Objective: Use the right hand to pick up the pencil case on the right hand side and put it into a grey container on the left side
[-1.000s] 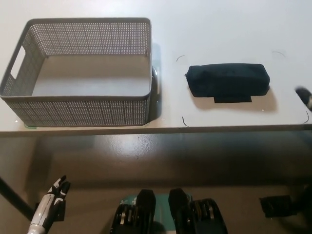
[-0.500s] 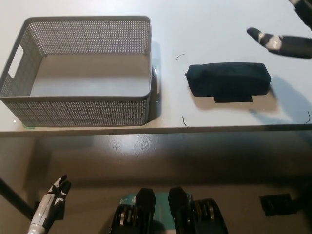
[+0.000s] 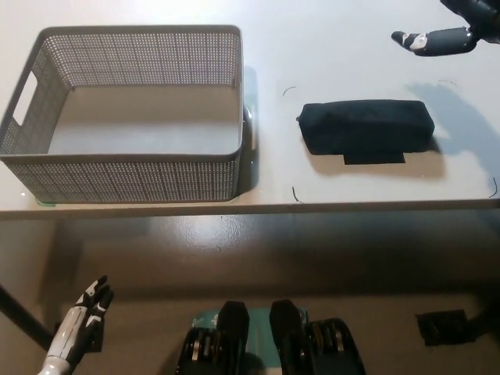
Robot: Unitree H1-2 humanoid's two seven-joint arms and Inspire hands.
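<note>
A dark pencil case (image 3: pixel 366 128) lies flat on the white table (image 3: pixel 336 47), right of centre, with a small dark tab along its near side. An empty grey mesh container (image 3: pixel 129 113) stands on the table's left half. My black right hand (image 3: pixel 449 33) is at the upper right corner, raised above and beyond the case's far right end, fingers spread and holding nothing. It does not touch the case. My white left hand (image 3: pixel 82 311) hangs low at the bottom left, below the table edge, fingers apart.
The table's front edge (image 3: pixel 250 208) runs across the middle of the picture. Thin dark marks (image 3: pixel 291 91) frame the case's spot on the tabletop. A small dark object (image 3: pixel 441 328) lies on the floor at the lower right.
My right hand moved forward from the right edge beside the case to the upper right corner, ending lower than before. The case, container and left hand stayed put.
</note>
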